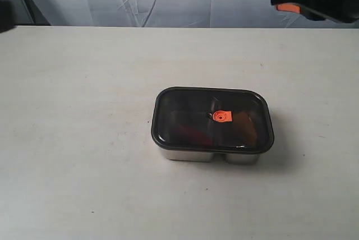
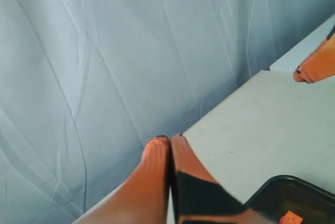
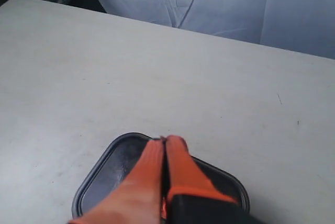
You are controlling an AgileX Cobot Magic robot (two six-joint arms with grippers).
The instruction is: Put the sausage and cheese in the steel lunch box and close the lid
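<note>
The lid (image 1: 185, 105) sits closed on the steel lunch box (image 1: 190, 155) mid-table (image 1: 84, 139), with the sausage (image 1: 185, 131) and the cheese (image 1: 249, 129) dimly visible inside. The left gripper (image 2: 170, 139) and the right gripper (image 3: 165, 140) are both pinched together, empty, and apart from the box.

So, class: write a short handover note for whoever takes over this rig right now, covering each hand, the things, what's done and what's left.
Left hand: shut, empty, raised clear of the box.
Right hand: shut, empty, raised clear of the lid.
Things: the lid sits on the box, mid-table. The sausage and cheese show dimly through it.
Done: both items in, lid on.
Left: perhaps check that the lid is seated all round, which these views cannot confirm.
</note>
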